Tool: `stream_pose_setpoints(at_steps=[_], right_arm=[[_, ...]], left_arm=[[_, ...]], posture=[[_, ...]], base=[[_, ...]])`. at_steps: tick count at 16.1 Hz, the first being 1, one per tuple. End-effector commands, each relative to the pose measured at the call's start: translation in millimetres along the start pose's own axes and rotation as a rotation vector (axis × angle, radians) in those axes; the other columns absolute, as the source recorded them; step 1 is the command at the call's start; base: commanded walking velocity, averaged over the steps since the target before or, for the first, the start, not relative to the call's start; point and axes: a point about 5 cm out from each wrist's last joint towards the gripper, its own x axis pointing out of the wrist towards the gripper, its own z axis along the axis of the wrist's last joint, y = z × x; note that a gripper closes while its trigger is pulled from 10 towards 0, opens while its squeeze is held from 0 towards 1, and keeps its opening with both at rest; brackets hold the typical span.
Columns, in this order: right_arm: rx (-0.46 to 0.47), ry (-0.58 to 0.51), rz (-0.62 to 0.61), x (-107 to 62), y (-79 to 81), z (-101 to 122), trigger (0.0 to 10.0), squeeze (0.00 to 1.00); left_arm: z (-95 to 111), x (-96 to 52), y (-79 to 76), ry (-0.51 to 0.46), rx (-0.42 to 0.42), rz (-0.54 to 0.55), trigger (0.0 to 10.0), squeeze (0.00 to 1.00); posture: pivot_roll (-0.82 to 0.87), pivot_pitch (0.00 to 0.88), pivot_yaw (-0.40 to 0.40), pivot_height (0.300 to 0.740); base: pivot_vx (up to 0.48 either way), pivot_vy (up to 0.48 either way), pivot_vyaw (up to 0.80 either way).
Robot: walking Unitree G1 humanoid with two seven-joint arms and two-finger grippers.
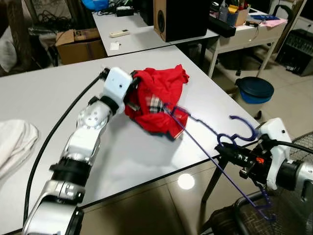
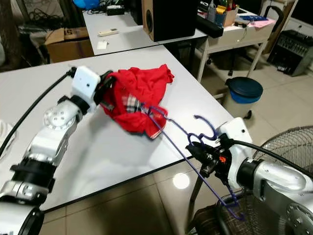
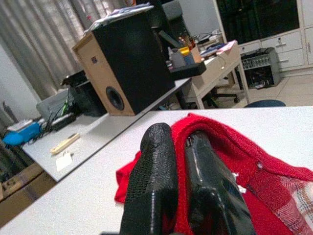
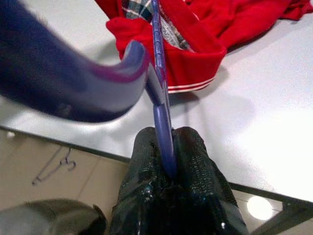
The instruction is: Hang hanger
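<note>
Smooth white desk (image 1: 146,152) carries crumpled red knit garment (image 1: 161,90) with plaid lining. Thin blue wire hanger (image 1: 205,152) runs from garment past desk edge. Left gripper (image 3: 183,191) fingers pinch red fabric; right gripper (image 4: 168,169) fingers clamp hanger wire.

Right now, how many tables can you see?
3. The near white table holds the red garment. Behind it, a second table carries the black speaker. A third table, at back right, is cluttered. More may be hidden.

No text or label here is readable.
</note>
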Motion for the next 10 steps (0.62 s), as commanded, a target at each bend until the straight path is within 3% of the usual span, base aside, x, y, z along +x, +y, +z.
stream_pose_setpoints(at_steps=[1, 10], right_arm=[[-0.013, 0.019, 0.014, 1.2, -0.8, -0.2, 10.0, 0.0], [-0.108, 0.147, 0.167, -2.9, 1.5, -3.6, 10.0, 0.0]], left_arm=[[7.8, -0.8, 4.2, -0.023, 0.017, 0.012, 0.0, 0.0], [9.7, -8.3, 8.6, -0.002, -0.006, 0.081, 0.0, 0.0]], posture=[[-0.13, 0.0, 0.008, 0.74], [-0.12, 0.0, -0.037, 0.74]], base=[[0.0, 0.0, 0.0], [0.0, 0.0, 0.0]])
